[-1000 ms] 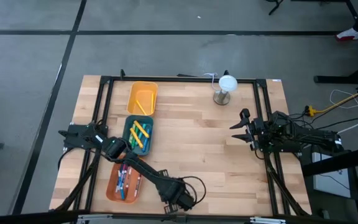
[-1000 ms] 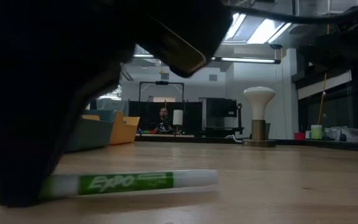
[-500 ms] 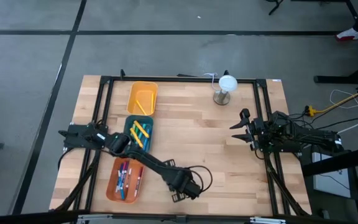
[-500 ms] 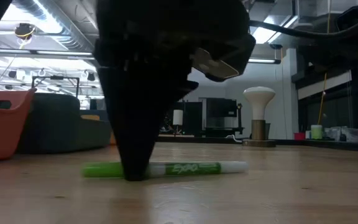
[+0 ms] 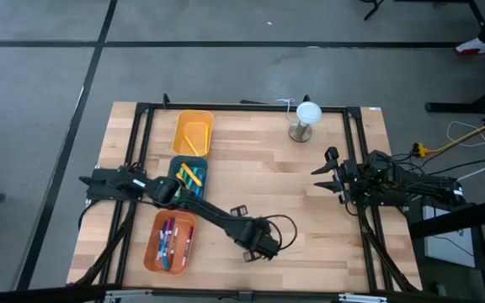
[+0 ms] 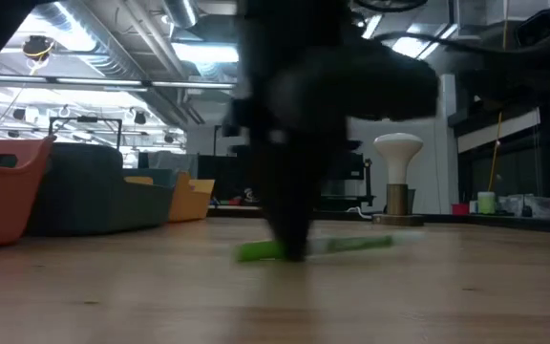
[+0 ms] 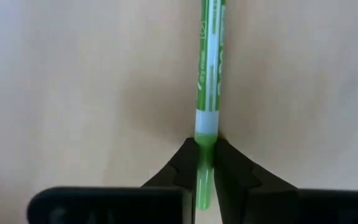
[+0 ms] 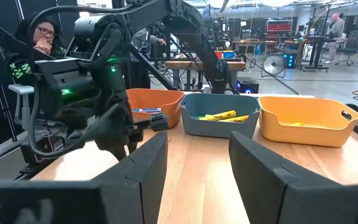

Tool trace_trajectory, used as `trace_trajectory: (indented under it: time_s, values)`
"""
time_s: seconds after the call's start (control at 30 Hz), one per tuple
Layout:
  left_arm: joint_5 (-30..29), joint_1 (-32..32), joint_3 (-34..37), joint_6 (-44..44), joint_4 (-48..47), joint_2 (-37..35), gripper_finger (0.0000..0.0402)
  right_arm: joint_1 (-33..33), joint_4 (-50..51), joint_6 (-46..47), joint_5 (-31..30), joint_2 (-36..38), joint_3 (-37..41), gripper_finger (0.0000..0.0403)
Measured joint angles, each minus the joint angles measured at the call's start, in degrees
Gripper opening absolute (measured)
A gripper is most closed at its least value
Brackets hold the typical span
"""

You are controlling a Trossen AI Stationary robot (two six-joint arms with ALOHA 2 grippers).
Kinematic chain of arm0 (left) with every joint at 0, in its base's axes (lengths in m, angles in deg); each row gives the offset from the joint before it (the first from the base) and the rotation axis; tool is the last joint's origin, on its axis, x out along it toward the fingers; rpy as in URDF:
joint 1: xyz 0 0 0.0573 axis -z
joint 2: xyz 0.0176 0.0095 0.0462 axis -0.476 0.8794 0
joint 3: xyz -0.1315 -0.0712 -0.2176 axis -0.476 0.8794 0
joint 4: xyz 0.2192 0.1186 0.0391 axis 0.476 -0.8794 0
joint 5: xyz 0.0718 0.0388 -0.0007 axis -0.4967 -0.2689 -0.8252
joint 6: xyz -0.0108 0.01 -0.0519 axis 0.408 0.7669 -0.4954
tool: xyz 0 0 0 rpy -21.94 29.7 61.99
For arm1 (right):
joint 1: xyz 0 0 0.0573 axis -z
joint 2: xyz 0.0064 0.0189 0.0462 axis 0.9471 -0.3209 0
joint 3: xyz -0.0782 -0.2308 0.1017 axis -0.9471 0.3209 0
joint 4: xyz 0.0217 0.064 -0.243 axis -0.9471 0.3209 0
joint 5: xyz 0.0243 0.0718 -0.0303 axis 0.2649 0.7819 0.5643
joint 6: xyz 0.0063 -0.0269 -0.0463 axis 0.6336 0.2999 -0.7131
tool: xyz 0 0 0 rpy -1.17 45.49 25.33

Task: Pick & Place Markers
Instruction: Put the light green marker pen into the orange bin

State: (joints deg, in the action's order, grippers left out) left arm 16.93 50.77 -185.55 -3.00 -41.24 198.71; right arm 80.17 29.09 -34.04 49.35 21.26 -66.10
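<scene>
A green marker [image 7: 209,74] with a white printed barrel sits low over the wooden table [image 5: 310,219], right of the trays and toward the near edge. In the low view the green marker [image 6: 351,245] slants a little, its right end higher. My left gripper [image 7: 205,163] points down and is shut on it; in the high view my left gripper [image 5: 259,246] hides the marker. My right gripper [image 5: 325,165] waits open at the table's right side, touching nothing. More markers lie in the three trays. My left gripper pinches the marker's green end [image 7: 205,144] between its two fingers, just past the white barrel. The fingers [image 7: 182,165] come from above, pointing down, and lie across the marker. Whether the marker is clear of the table I cannot tell.
Three trays stand in a row at the left: an orange tray [image 5: 151,252] with red and blue markers, a teal tray [image 5: 175,181] with yellow and green ones, a yellow tray [image 5: 194,118] farthest back. A white mushroom-shaped lamp [image 5: 307,118] stands at the far edge.
My left gripper has gone toward the table's right edge and somewhat toward the far edge, away from the orange tray. The green marker has gone along with it, away from the near edge.
</scene>
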Motion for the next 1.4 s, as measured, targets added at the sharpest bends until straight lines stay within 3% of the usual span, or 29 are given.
trace_trajectory:
  time_s: [0.17, 0.33, 0.77, 1.07, 1.4]
  values:
    - [-9.7, -0.1, -4.0, -0.6, 0.4, 0.6, 0.0025, 0.0, 0.0, 0.0, 0.0, 0.0, 0.0, 0.017]
    - [-12.4, 0.3, -9.4, -0.6, 0.4, 0.4, 0.0025, 0.0, 0.0, 0.0, 0.0, 0.0, 0.0, 0.017]
    - [-27.2, 0.7, -9.6, -0.3, 6.8, -6.2, 0.0025, 0.0, 0.0, 0.0, 0.0, 0.0, 0.0, 0.017]
    - [-26.9, 0.9, -9.6, 4.8, 5.4, -11.2, 0.0025, 0.0, 0.0, 0.0, 0.0, 0.0, 0.0, 0.017]
    - [-34.4, 3.6, -9.6, 3.6, 0.6, -17.9, 0.0025, 0.0, 0.0, 0.0, 0.0, 0.0, 0.0, 0.017]
